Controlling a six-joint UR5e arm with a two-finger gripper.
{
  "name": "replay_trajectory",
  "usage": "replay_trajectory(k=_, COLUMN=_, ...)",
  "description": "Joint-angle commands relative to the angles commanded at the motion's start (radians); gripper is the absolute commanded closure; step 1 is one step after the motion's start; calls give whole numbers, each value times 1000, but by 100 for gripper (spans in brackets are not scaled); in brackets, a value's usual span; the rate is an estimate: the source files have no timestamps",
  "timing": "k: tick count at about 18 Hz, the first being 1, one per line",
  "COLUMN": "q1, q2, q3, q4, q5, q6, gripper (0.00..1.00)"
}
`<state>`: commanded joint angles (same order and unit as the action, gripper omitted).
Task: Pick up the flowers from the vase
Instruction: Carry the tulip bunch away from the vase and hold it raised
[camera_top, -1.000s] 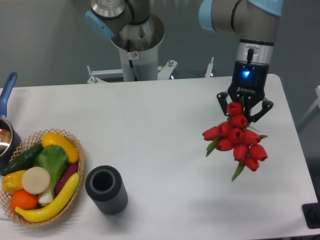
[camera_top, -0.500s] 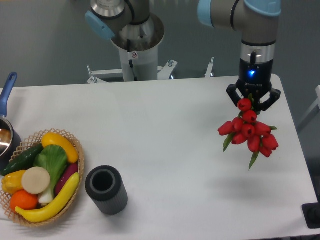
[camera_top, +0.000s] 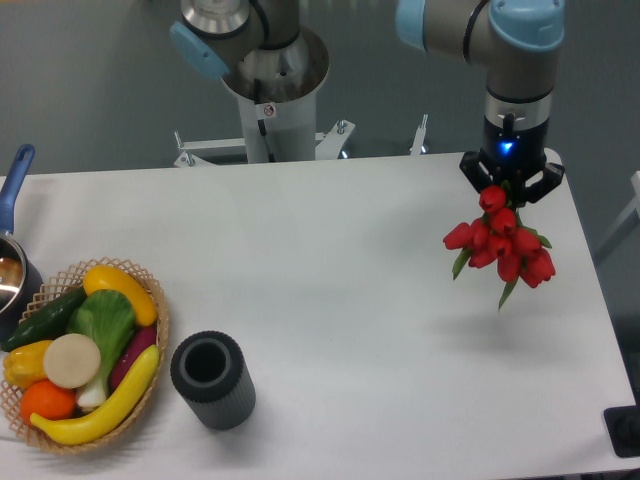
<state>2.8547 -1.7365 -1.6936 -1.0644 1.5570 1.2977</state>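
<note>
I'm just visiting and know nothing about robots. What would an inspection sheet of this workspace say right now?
Surface: white table, bare in the middle.
Job's things: flowers, a bunch of red tulips, hang in the air over the table's right side; the dark grey ribbed vase stands upright near the front left with nothing in it.
Clutter: wicker basket of fruit and vegetables beside the vase; blue-handled pot at the left edge.
End effector: the end effector grips the top of the bunch; a blue light glows on it.
Cables: a black cable by the arm's base.
Surroundings: arm's base behind the table, grey wall behind; a dark object at the lower right corner.
</note>
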Motion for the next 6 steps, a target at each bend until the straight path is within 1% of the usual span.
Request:
replay_trajectory(k=1, q1=0, q2=0, q3=6, q4=-15, q5=0, q6=0, gripper=75)
replay_trajectory(k=6, q1=0, q2=2, q3=-6, q4=-20, q5=24, q6=9, gripper=75)
